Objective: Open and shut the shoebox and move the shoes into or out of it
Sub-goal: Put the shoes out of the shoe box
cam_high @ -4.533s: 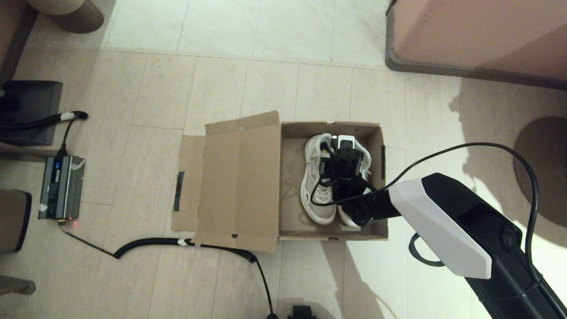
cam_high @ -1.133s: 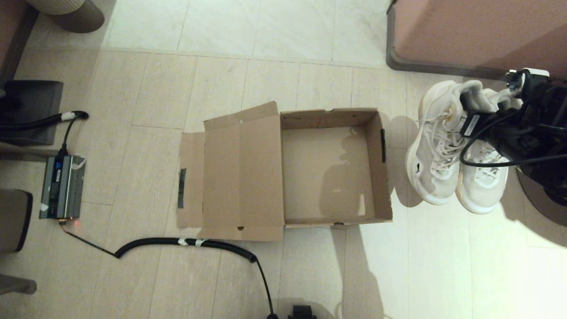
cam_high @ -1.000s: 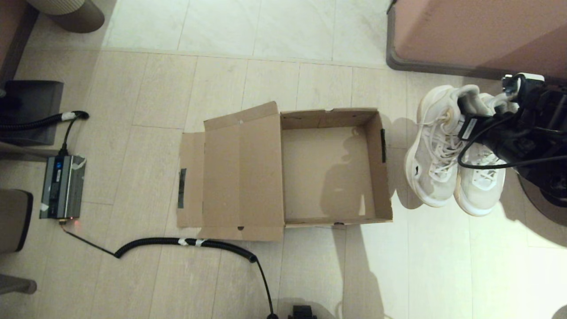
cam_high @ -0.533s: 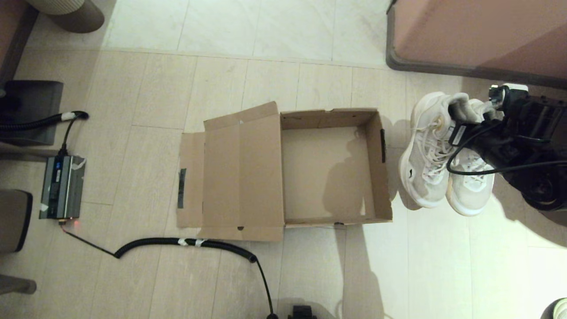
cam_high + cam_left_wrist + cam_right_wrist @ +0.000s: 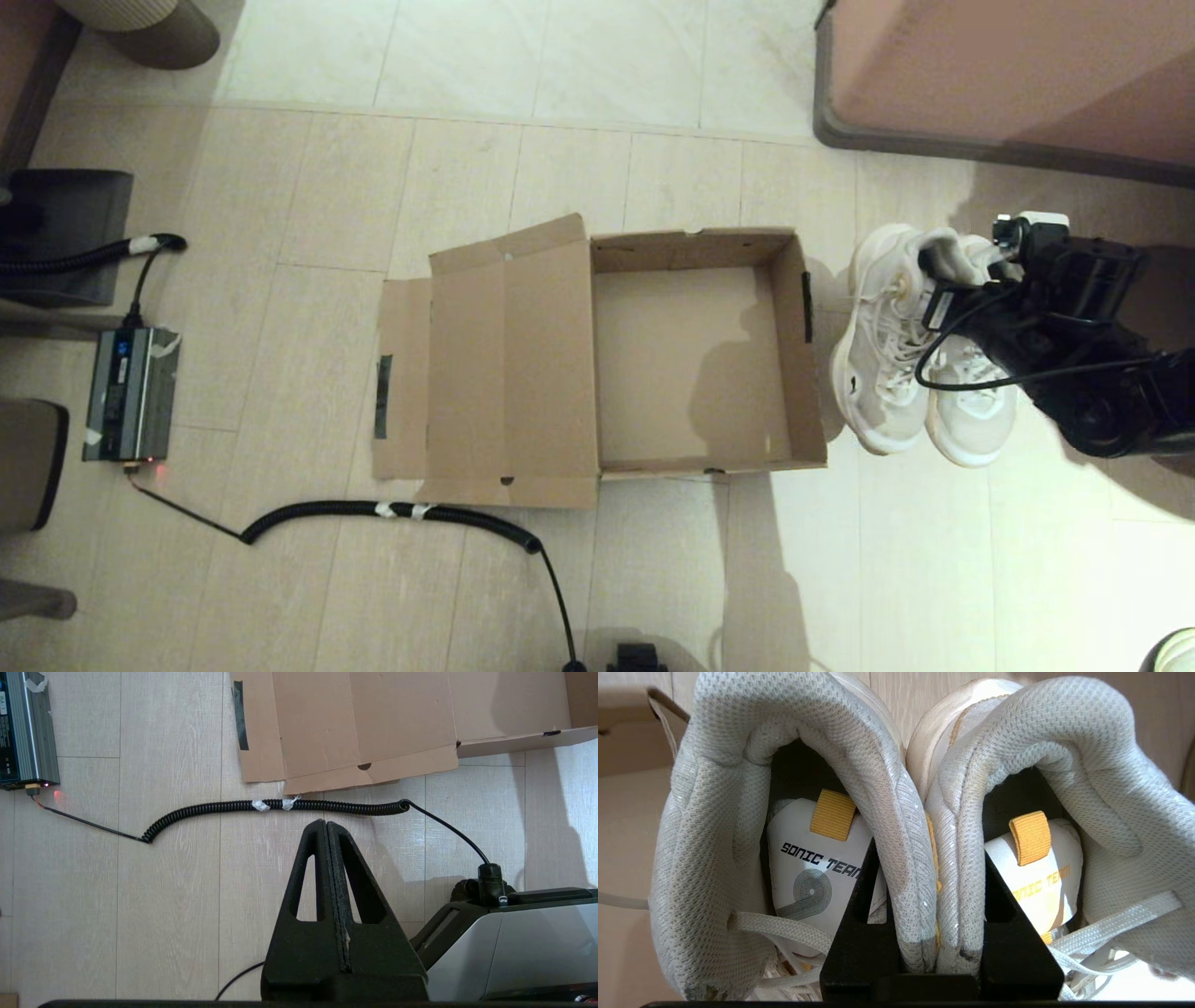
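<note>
The brown cardboard shoebox (image 5: pixel 803 373) lies open and empty on the floor. Its lid (image 5: pixel 504 373) is folded flat to the left, with a dark tape strip on the flap. The pair of white sneakers (image 5: pixel 887 373) is just right of the box's right wall, toes pointing toward me. My right gripper (image 5: pixel 971 285) has one finger inside each shoe and is shut on the two inner collars (image 5: pixel 931 868), which are pressed together; yellow tongue tabs (image 5: pixel 833 814) show. I cannot tell whether the soles touch the floor. My left gripper (image 5: pixel 327 826) is shut and empty, parked above the floor.
A black coiled cable (image 5: pixel 392 511) runs along the floor in front of the lid. A grey power unit (image 5: pixel 129 392) sits at the far left. A pink furniture piece (image 5: pixel 1008 75) stands at the back right, with a dark round base (image 5: pixel 1153 271) behind my right arm.
The shoes, which lay in the box 4.5 s ago, now hang outside it on the right. Over the last second my right gripper carried them leftward, closer to the box wall, and lower.
</note>
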Controlling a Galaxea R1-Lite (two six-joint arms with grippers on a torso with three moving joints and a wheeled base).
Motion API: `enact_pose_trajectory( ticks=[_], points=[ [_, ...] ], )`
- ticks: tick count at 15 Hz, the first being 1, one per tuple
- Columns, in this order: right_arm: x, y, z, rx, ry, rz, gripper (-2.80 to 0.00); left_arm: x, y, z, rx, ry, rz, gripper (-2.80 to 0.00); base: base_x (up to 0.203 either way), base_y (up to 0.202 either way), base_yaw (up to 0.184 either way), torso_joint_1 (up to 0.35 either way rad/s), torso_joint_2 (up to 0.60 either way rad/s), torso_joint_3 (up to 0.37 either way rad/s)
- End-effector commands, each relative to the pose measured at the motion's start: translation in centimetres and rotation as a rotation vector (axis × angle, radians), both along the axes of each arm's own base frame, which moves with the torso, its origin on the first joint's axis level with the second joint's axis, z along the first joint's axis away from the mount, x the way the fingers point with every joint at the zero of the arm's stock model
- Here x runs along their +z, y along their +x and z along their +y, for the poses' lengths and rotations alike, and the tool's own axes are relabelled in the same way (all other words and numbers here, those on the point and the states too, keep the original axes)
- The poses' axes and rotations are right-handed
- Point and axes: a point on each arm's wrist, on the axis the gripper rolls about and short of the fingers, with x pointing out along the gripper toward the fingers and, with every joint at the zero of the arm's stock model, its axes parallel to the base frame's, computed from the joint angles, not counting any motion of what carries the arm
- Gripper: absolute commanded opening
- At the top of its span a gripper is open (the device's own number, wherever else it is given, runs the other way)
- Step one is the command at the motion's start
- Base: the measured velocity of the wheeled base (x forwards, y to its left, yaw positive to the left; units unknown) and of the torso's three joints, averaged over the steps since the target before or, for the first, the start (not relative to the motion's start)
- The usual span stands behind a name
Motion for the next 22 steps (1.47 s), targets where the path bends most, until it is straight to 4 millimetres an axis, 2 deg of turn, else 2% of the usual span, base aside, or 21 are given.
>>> enact_pose_trajectory(
  ticks=[1,4,9,13,18,22],
  points=[
    [-0.8,0.5,0.0,0.004,0.001,0.012,-2.80,-0.2,0.1,0.0,0.000,0.000,0.008,-2.80,0.000,0.000,0.000,0.000,0.00,0.000],
    [-1.3,1.2,0.0,0.011,0.001,0.011,-2.80,-0.2,0.1,0.0,0.000,0.000,0.008,-2.80,0.000,0.000,0.000,0.000,0.00,0.000],
    [-3.9,2.9,-0.2,0.008,-0.001,0.040,-2.80,-0.2,0.1,0.0,0.000,0.000,0.008,-2.80,0.000,0.000,0.000,0.000,0.00,0.000],
    [-5.7,4.2,-2.5,-0.007,-0.014,0.039,-2.80,-0.2,0.1,0.0,0.000,0.000,0.008,-2.80,0.000,0.000,0.000,0.000,0.00,0.000],
    [-7.7,5.0,-2.7,-0.010,-0.009,0.058,-2.80,-0.2,0.1,0.0,0.000,0.000,0.008,-2.80,0.000,0.000,0.000,0.000,0.00,0.000],
    [-8.4,5.5,-3.1,-0.018,-0.009,0.055,-2.80,-0.2,0.1,0.0,0.000,0.000,0.008,-2.80,0.000,0.000,0.000,0.000,0.00,0.000]
  ],
)
